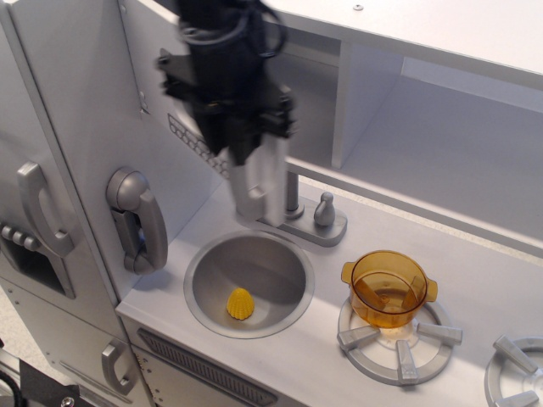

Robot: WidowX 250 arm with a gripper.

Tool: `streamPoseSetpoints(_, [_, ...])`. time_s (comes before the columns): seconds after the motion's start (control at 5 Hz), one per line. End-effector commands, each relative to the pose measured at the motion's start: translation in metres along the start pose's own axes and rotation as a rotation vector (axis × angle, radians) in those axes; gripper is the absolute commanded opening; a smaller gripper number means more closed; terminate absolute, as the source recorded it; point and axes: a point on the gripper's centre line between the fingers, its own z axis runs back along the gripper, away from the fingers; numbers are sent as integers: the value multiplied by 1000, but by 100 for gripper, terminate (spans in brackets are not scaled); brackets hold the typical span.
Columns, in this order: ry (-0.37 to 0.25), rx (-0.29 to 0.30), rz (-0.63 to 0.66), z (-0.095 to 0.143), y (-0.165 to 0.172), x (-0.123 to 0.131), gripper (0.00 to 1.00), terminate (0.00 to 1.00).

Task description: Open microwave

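The microwave (312, 102) is the light-grey box at the top of the toy kitchen. Its door (188, 137) is swung out to the left and seen nearly edge-on, with a strip of keypad buttons showing. The compartment stands open and its inside looks bare. My black gripper (240, 136), blurred by motion, is shut on the top of the long vertical grey handle (257, 180), which hangs below it in front of the faucet. The door's window is hidden behind the gripper.
Below are the sink (271, 254) with a yellow toy (240, 303), the faucet (321, 217), an orange pot (389, 288) on a burner (399, 349), a grey toy phone (136, 217), a doorless shelf cubby (450, 144) to the right and a fridge handle (36, 205) at left.
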Motion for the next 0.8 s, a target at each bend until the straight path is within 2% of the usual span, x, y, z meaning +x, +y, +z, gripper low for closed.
streamPoseSetpoints(0.0, [51,20,-67,40,5,-6,100,0])
streamPoseSetpoints(0.2, [116,-27,-87,43,-22,3,100,0])
streamPoseSetpoints(0.6, [145,-93,-94,34,-87,20,100,0])
